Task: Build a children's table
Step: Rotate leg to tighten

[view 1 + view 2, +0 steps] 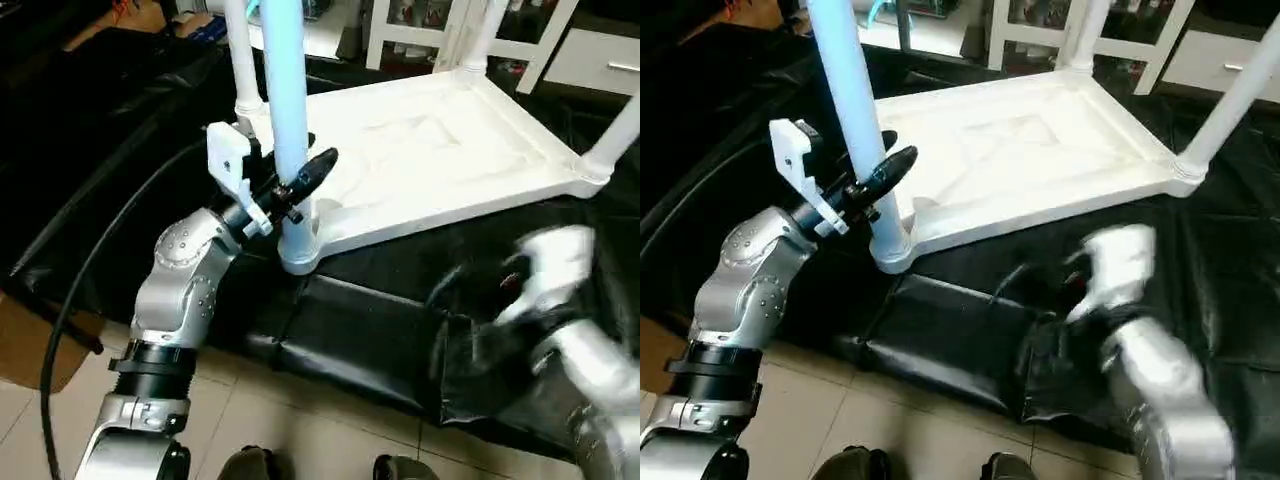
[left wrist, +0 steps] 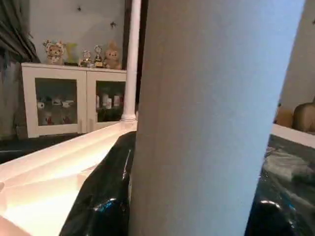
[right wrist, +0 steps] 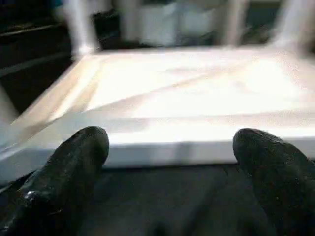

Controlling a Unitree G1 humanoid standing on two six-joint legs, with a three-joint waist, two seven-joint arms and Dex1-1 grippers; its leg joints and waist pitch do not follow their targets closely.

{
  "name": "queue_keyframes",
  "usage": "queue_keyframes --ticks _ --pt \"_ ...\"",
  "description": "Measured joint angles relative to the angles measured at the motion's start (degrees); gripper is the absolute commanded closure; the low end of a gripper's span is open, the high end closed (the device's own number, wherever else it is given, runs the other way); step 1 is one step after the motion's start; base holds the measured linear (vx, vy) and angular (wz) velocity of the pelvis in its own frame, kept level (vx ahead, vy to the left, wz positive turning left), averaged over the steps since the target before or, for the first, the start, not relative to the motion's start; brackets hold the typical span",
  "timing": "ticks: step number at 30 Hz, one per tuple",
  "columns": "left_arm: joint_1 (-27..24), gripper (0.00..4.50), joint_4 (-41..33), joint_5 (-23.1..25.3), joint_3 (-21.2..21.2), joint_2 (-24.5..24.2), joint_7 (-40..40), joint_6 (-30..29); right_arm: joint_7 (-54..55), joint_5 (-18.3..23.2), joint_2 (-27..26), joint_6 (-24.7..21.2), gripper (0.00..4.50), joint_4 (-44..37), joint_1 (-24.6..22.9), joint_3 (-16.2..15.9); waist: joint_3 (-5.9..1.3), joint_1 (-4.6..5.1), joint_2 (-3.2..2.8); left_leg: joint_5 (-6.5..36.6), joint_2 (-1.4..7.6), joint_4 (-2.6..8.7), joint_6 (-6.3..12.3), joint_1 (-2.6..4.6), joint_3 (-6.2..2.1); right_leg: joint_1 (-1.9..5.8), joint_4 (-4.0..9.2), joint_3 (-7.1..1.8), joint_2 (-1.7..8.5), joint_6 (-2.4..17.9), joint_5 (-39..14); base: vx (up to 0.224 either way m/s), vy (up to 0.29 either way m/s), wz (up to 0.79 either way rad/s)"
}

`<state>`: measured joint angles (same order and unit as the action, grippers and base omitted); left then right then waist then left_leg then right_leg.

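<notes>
Our left gripper (image 1: 300, 185) pinches the near leg (image 1: 287, 110), which stands upright in the near-left corner socket (image 1: 298, 255) of the table top (image 1: 440, 150); the top lies underside-up on a black mat (image 1: 370, 330), other legs rising from its corners. Our right gripper (image 3: 167, 167), fingers (image 3: 74, 162) spread wide, hangs empty just short of the top's near edge, though blur in the head views makes its place hard to fix.

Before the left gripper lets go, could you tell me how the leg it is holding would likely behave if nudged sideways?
The leg looks like a stiff, smooth tube, so probably light and a bit slippery. It stands tall in the tabletop's near corner socket, so a sideways nudge would likely lever it if not fully seated. The left gripper is shut around it.
</notes>
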<state>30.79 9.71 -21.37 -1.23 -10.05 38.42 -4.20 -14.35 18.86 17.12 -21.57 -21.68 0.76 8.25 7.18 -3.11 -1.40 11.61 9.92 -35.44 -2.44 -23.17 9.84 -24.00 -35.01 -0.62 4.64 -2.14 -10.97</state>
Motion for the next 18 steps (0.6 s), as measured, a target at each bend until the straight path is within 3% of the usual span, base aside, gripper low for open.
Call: queue_keyframes --ticks 3,11,18 --pt "-0.77 2.6 0.0 0.98 -0.81 -1.8 -0.29 1.62 3.21 -1.74 -0.29 0.77 0.0 1.87 0.55 1.49 0.0 0.6 0.02 0.0 0.02 0.0 0.0 0.03 0.02 0.0 -0.02 -0.01 -0.01 0.0 0.0 0.0 0.0 0.0" --pt "-1.54 2.66 3.77 4.21 -7.67 -9.23 -6.99 5.33 9.25 -3.78 -1.2 6.2 0.0 3.88 4.17 8.28 -0.01 3.67 0.39 -0.05 0.13 0.0 -0.12 0.24 0.05 0.0 -0.14 -0.11 -0.17 0.06 0.06 0.0 0.0 0.0" --pt "-0.35 2.66 10.15 5.28 -10.23 -12.83 -9.77 9.85 7.89 -3.6 5.1 8.91 0.0 12.87 11.46 12.7 -0.11 4.36 0.56 -0.07 0.12 0.0 -0.1 0.35 0.06 0.06 -0.11 -0.15 -0.2 0.22 0.17 0.0 0.0 0.0"
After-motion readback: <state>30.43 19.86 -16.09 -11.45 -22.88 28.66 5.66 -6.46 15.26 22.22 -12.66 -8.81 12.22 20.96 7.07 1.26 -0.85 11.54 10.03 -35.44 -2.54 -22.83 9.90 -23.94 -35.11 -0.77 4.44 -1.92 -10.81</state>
